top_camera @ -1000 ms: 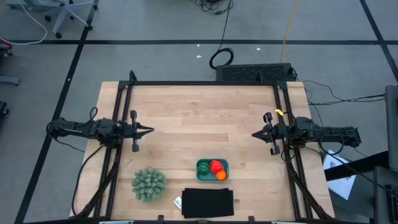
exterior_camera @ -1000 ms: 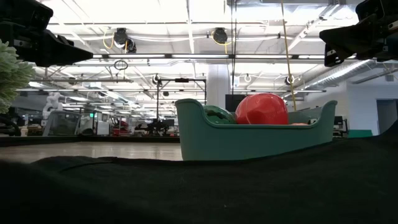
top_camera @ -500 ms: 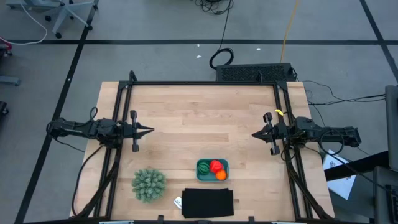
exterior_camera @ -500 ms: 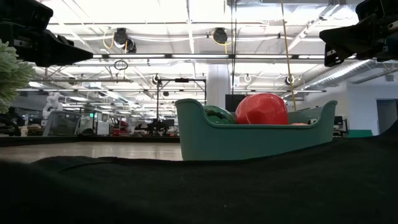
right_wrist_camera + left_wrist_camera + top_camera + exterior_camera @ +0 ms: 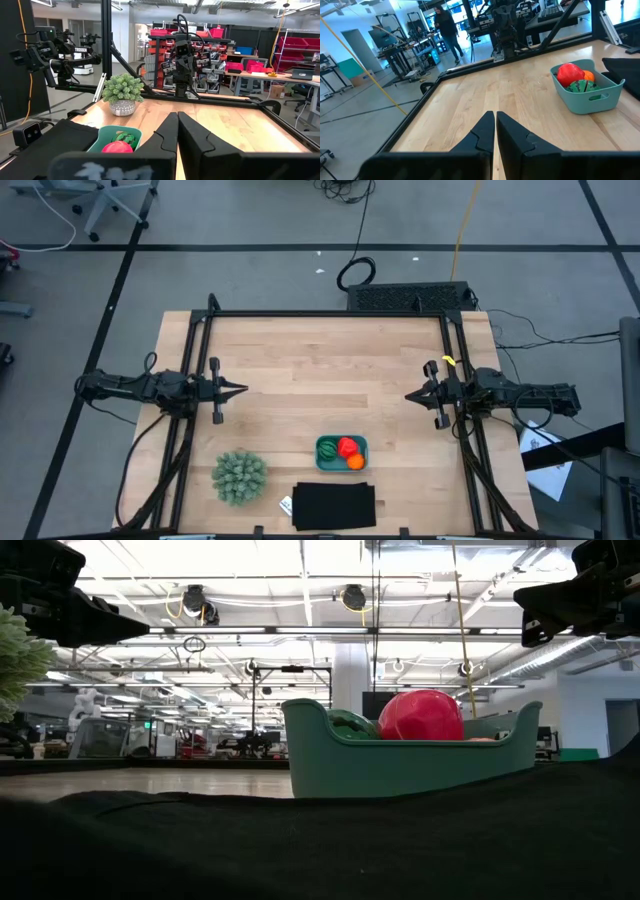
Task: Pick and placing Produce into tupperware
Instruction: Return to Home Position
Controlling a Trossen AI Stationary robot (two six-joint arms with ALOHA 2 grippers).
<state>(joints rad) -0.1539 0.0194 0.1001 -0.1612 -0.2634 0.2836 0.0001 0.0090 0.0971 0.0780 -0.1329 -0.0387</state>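
Note:
The teal tupperware rests flat on the wood near the table's near edge, also seen in the low view and left wrist view. Inside it lie the dark green striped ball, the red fruit and the orange ball. My left gripper hovers shut at the table's left side, well away from the container. My right gripper hovers shut at the right side, likewise apart from it.
A spiky pale-green plant stands near the near-left corner. A black flat rectangle lies at the near edge, just in front of the tupperware. Bare wood fills the table's middle and far half. A person stands in the room beyond.

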